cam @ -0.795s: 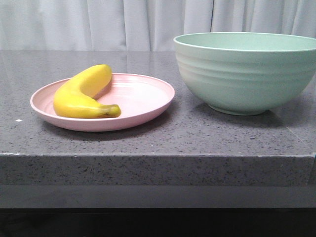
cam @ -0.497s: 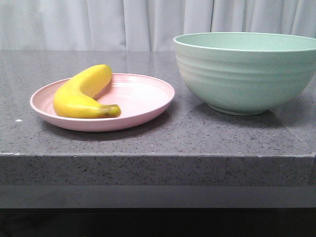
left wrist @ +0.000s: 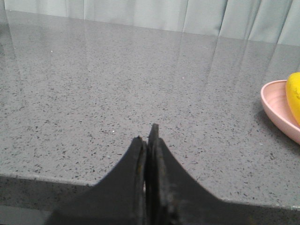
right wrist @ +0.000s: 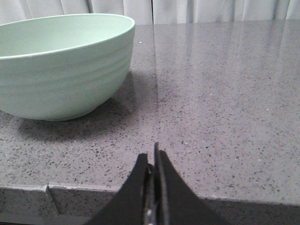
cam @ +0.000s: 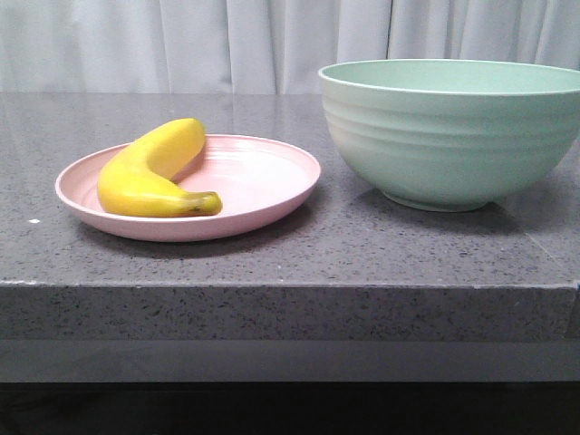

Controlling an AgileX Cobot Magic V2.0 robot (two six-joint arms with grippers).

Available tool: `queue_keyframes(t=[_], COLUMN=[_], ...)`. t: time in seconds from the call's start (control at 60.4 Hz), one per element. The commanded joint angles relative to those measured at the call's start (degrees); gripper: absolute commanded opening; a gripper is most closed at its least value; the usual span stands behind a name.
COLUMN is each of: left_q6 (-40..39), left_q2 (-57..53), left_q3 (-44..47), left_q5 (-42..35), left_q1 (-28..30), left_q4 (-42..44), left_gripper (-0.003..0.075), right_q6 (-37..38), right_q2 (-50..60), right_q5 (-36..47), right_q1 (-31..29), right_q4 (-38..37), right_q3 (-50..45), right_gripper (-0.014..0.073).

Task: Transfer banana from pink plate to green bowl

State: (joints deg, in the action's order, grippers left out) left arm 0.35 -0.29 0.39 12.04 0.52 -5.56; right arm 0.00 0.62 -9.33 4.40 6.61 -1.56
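The yellow banana (cam: 152, 172) lies on the left half of the pink plate (cam: 263, 181), its dark stem tip toward the front. The green bowl (cam: 450, 131) stands to the plate's right on the grey stone counter. No gripper shows in the front view. My left gripper (left wrist: 147, 136) is shut and empty, low by the counter's front edge, left of the plate's rim (left wrist: 279, 110) and a sliver of banana (left wrist: 294, 96). My right gripper (right wrist: 151, 157) is shut and empty at the front edge, right of the bowl (right wrist: 61, 65).
The grey speckled counter (cam: 362, 254) has a thick front edge that drops to a dark ledge. A pale curtain (cam: 181, 45) hangs behind the counter.
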Motion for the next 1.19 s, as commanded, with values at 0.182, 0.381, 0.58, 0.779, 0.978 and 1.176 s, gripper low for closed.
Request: queue_keyframes(t=[0.182, 0.381, 0.58, 0.779, 0.978, 1.176], left_q6=[-0.35, -0.35, -0.35, -0.35, 0.65, 4.97], left_q2=[-1.03, -1.03, -1.03, -0.77, 7.54, 19.3], left_q3=[0.16, 0.16, 0.16, -5.38, -18.68, -25.9], left_q5=[-5.05, -5.05, -8.44, -10.19, -3.3, 2.3], left_q1=[0.07, 0.07, 0.07, 0.07, 0.07, 0.07], left_q4=[-0.34, -0.34, -0.5, -0.5, 0.44, 0.94], left_gripper=[-0.002, -0.002, -0.002, -0.002, -0.002, -0.002], right_q6=[-0.36, -0.36, -0.36, -0.36, -0.41, -0.41], right_q2=[1.32, 1.32, 1.32, 1.32, -3.0, -14.66], right_q5=[4.39, 4.39, 5.73, 8.44, -1.89, -7.41], right_q1=[-0.42, -0.42, -0.42, -0.42, -0.42, -0.42], right_q4=[-0.63, -0.63, -0.63, -0.63, -0.69, -0.69], right_q3=[-0.02, -0.02, -0.02, 3.27, 17.49, 27.66], right_gripper=[-0.0061, -0.0061, -0.0061, -0.0061, -0.0061, -0.0061])
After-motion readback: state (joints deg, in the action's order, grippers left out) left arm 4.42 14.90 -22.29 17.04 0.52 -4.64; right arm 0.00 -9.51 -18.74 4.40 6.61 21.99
